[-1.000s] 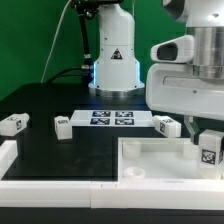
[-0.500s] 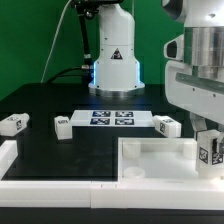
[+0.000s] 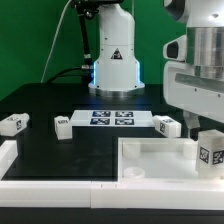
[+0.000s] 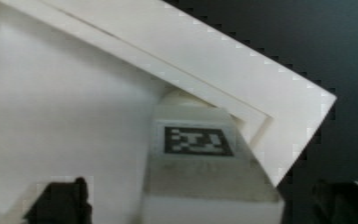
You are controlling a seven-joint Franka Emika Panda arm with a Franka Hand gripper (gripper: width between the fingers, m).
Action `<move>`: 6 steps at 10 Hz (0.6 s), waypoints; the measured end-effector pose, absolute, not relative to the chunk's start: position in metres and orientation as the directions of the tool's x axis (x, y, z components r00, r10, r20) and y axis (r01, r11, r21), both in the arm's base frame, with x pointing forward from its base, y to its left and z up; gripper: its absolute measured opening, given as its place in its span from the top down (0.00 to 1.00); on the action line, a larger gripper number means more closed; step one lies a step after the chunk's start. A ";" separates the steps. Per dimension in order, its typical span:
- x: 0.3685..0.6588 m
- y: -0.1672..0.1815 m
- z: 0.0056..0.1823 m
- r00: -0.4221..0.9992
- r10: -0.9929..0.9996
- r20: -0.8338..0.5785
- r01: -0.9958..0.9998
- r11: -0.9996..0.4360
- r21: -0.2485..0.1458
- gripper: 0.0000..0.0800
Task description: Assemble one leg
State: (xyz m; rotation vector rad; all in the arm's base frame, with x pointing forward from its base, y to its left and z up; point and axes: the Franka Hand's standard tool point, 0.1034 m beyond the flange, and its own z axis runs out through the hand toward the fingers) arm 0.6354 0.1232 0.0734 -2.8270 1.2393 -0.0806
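Note:
A leg (image 3: 210,150), a stubby white block with a square marker tag, stands upright at the corner of the white tray-like tabletop (image 3: 150,160) on the exterior view's right. My gripper (image 3: 205,125) hangs just above it, largely cut off by the frame edge. In the wrist view the leg (image 4: 208,150) sits against the tabletop's corner rim (image 4: 247,90). My gripper (image 4: 202,205) is open, and a gap shows between each dark finger (image 4: 60,200) and the leg. Three more legs lie on the black table (image 3: 12,124), (image 3: 62,126), (image 3: 167,125).
The marker board (image 3: 112,118) lies flat at the table's middle back. The arm's white base (image 3: 113,65) stands behind it. A white fence (image 3: 10,165) runs along the front and the exterior view's left edge of the table.
My gripper has turned in place, most of it between the two earlier frames. The leg has stayed at the tabletop's corner.

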 end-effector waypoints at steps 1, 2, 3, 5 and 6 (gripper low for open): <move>0.635 0.124 0.074 0.783 -0.620 0.038 -0.618 -0.784 -0.064 0.20; 0.635 0.126 0.074 0.860 -0.509 0.045 -0.506 -0.861 -0.059 0.19; 0.635 0.125 0.073 0.906 -0.420 0.050 -0.417 -0.907 -0.055 0.19; 0.635 0.124 0.073 0.983 -0.173 0.062 -0.170 -0.985 -0.038 0.19; 0.635 0.124 0.073 0.997 -0.049 0.066 -0.048 -0.999 -0.026 0.19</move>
